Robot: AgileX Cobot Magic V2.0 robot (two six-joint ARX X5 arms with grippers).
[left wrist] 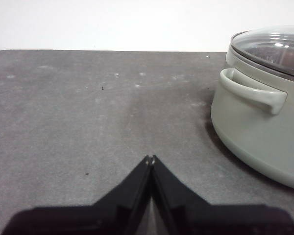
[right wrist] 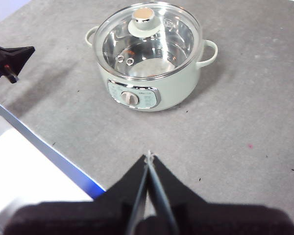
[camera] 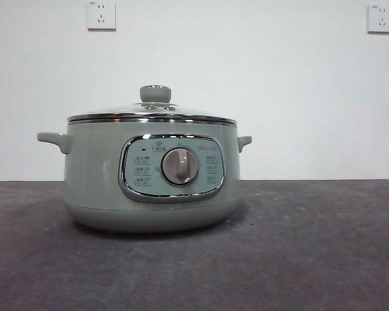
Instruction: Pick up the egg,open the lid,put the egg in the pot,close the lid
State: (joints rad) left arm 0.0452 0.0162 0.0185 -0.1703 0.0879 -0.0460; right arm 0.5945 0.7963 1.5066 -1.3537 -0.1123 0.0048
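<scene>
While the lid [right wrist: 148, 41] covers it, pot [camera: 97, 175] on table [camera: 311, 259]

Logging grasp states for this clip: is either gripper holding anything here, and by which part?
Nothing is held. The left gripper and right gripper both have jaws shut on nothing, away from the pot; the lid sits on it.

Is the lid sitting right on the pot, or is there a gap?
Touching. In the front view the lid rests its steel rim flat on the pot all the way round, with no gap. The right wrist view shows it seated too.
</scene>
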